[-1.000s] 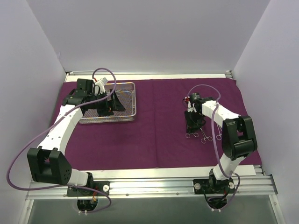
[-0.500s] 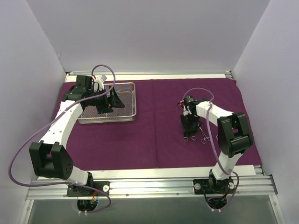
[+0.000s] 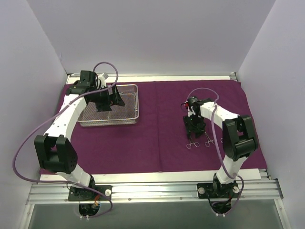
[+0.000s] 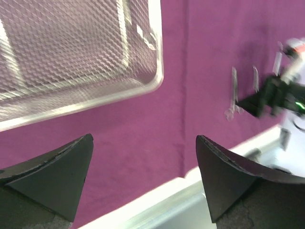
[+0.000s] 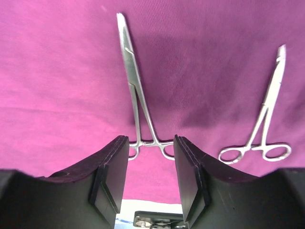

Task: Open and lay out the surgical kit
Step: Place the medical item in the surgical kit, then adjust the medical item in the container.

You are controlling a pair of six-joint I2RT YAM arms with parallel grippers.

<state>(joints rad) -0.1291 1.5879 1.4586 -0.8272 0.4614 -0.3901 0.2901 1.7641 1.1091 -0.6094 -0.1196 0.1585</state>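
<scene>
The deep-purple cloth [image 3: 157, 148] lies spread flat over the table. The silver wire-mesh tray [image 3: 129, 121] sits on its back left part. My left gripper [image 3: 108, 102] hovers over the tray, open and holding nothing [image 4: 144, 139]; the mesh [image 4: 71, 47] under it looks bare. My right gripper [image 5: 150, 139] is open, low over the cloth at right. One slim steel instrument [image 5: 138, 90] lies flat between its fingers, its ring handles nearest the pads. A second instrument [image 5: 262, 126] lies to its right. Both show in the top view [image 3: 191, 143] [image 3: 208, 141].
White walls close in the left, back and right. A metal rail [image 3: 152, 191] runs along the near edge, past a white strip [image 3: 143, 175] in front of the cloth. The right arm's cable [image 3: 217, 138] loops over the cloth near the instruments.
My right gripper's jaws have spread apart and the instrument now lies loose on the cloth. My left arm has drawn back and swung slightly left over the tray.
</scene>
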